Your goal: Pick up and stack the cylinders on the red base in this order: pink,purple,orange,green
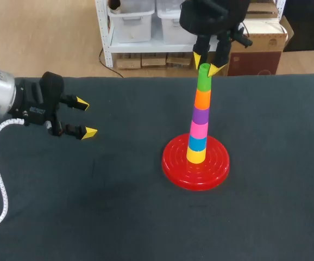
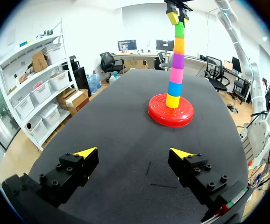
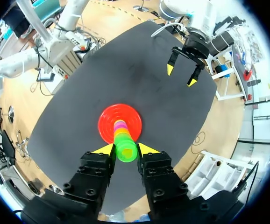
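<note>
The red base [image 1: 173, 163] shows concentric ringed ridges; on it, bottom to top: yellow cylinder [image 1: 196, 155], blue cylinder [image 1: 197, 142], pink cylinder [image 1: 199, 129], purple cylinder [image 1: 200, 115], orange cylinder [image 1: 202, 98], green cylinder [image 1: 204, 81]. The table [image 1: 119, 212] is plain dark charcoal. The left gripper [image 1: 85, 117] and right gripper [image 1: 207, 64] are black with yellow tips.

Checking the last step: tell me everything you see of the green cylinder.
The green cylinder is bright, smooth and plastic-looking. It stands upright at the very top of the stack, sitting on the orange cylinder, high above the red base. The right gripper is at its upper end, gripping it.
</note>
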`<control>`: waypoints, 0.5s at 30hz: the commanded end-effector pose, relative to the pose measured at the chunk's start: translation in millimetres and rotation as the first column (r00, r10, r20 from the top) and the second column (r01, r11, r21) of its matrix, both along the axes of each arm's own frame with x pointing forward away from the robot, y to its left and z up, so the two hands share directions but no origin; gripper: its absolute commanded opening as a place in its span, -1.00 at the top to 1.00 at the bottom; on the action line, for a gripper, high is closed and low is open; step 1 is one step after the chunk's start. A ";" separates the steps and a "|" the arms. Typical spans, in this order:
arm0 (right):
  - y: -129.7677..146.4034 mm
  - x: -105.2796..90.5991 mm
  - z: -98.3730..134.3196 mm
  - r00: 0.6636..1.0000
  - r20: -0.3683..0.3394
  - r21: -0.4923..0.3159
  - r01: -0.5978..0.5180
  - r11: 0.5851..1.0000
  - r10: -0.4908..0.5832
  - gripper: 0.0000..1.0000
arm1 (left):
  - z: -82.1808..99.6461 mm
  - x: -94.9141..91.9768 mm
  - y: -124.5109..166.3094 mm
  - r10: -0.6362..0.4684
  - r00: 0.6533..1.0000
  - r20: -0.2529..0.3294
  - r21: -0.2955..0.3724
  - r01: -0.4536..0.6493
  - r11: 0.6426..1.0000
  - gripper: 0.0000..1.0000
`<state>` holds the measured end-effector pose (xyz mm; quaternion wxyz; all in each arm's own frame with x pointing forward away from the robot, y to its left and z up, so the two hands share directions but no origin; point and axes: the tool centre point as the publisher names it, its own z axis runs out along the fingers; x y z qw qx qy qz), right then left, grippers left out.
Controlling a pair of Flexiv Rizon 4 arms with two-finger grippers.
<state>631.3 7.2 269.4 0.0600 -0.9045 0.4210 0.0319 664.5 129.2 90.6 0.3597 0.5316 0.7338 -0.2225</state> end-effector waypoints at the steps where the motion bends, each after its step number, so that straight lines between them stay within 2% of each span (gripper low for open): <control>1: -1.2 10.9 -1.9 0.999 -0.036 0.007 0.006 1.000 -0.006 1.00 | 0.3 1.9 -0.4 -0.002 1.000 -0.005 0.004 0.002 1.000 -1.00; 10: -7.3 6.5 -11.5 0.995 -0.088 0.042 0.046 0.998 -0.042 1.00 | 0.3 1.9 -0.4 -0.002 1.000 -0.005 0.004 0.002 1.000 -1.00; 15: -9.5 3.7 -19.7 0.993 -0.103 0.022 0.054 0.998 -0.052 1.00 | 0.3 1.9 -0.4 -0.002 1.000 -0.005 0.004 0.002 1.000 -1.00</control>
